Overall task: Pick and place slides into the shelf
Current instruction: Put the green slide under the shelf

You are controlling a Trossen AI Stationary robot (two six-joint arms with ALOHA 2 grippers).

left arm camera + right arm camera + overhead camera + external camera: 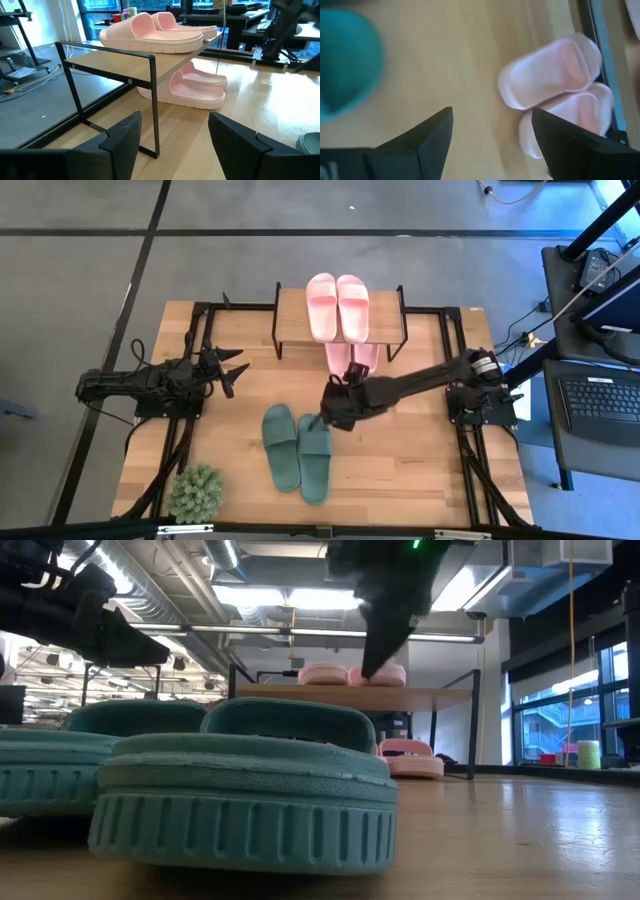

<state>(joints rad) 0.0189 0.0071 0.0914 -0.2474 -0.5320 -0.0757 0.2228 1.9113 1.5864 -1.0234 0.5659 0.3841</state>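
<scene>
1. Slides, upper pair: two light pink slides (pixel 337 307) lie side by side on the top board of the shelf (pixel 290 320), straps toward the far edge of the table (pixel 420 470).
2. Slides, lower pair: two more pink slides (pixel 352 356) rest on the tabletop under the top board, their ends projecting from beneath it toward the table's middle; the left wrist view shows them touching along their sides (pixel 197 90).
3. Slides, green pair: two dark green slides (pixel 297 450) lie side by side on the open tabletop in front of the shelf, well apart from it. In the low view they fill the foreground (pixel 245 800).
4. Shelf: a light wooden board on a thin black frame, standing at the far middle of the table; the low view shows it behind the green pair (pixel 400 695).
5. Right gripper (pixel 335 408): reaches across from the right side and hangs above the tabletop between the green pair and the lower pink pair. Its fingers (pixel 420 140) stand wide apart and hold nothing.
6. Left gripper (pixel 232 369): waits at the table's left side, pointing toward the shelf; fingers (pixel 120 140) spread wide, empty.
7. Potted plant (pixel 196 493): a small green plant at the near left corner.
</scene>
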